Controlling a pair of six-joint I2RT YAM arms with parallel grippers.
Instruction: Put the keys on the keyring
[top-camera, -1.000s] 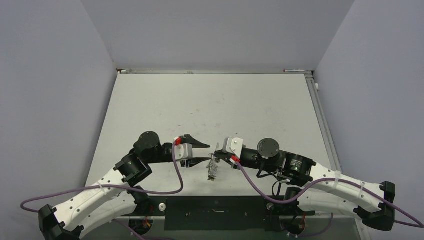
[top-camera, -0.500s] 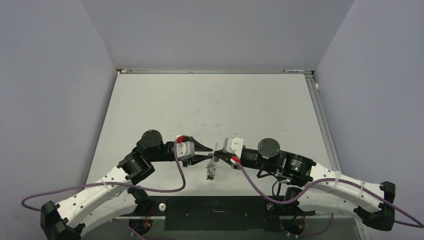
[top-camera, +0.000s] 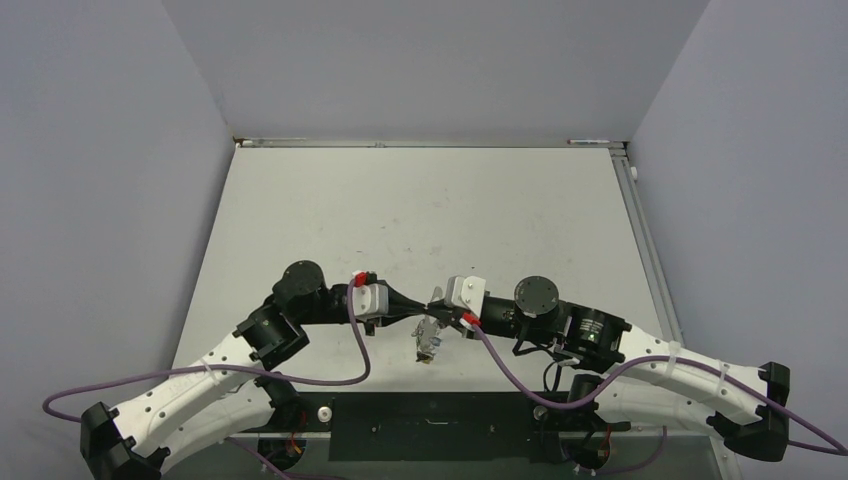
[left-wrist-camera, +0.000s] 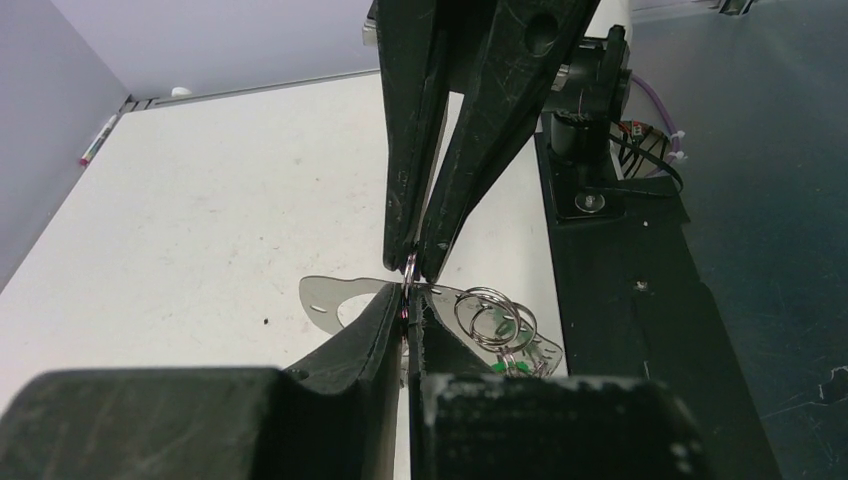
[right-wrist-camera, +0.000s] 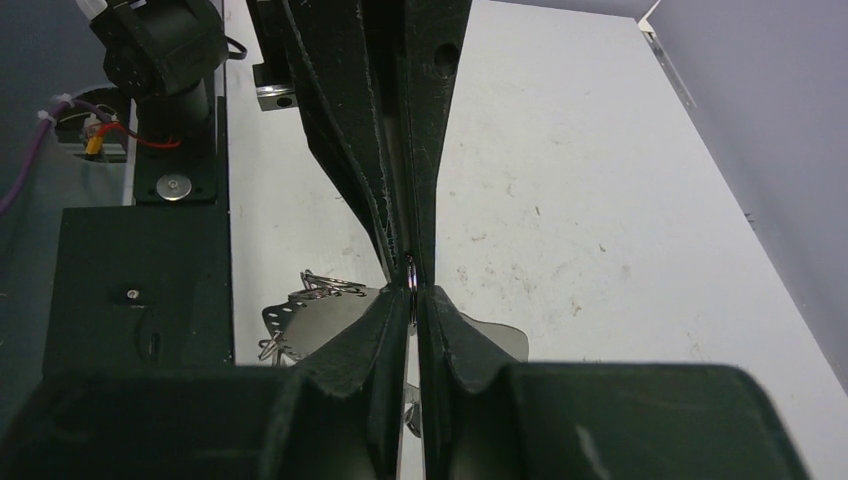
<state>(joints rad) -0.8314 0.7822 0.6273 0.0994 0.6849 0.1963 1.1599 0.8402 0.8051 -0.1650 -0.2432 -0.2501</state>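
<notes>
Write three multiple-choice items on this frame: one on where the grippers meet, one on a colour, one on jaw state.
1. Where over the table do the left gripper and right gripper meet?
A. far-left corner
B. centre, close to the arm bases
C. far end of the right edge

2. What colour is the plastic key head below the split rings in the left wrist view?
A. red
B. green
C. orange

3. How do the jaws stand?
A. both wide open
B. left shut, right wide open
C. both shut on the keyring

Key:
1 B, the top view shows the two grippers tip to tip just ahead of the bases.
2 B, a green bit shows under the rings.
3 C, each wrist view shows both finger pairs pinching the thin wire.
</notes>
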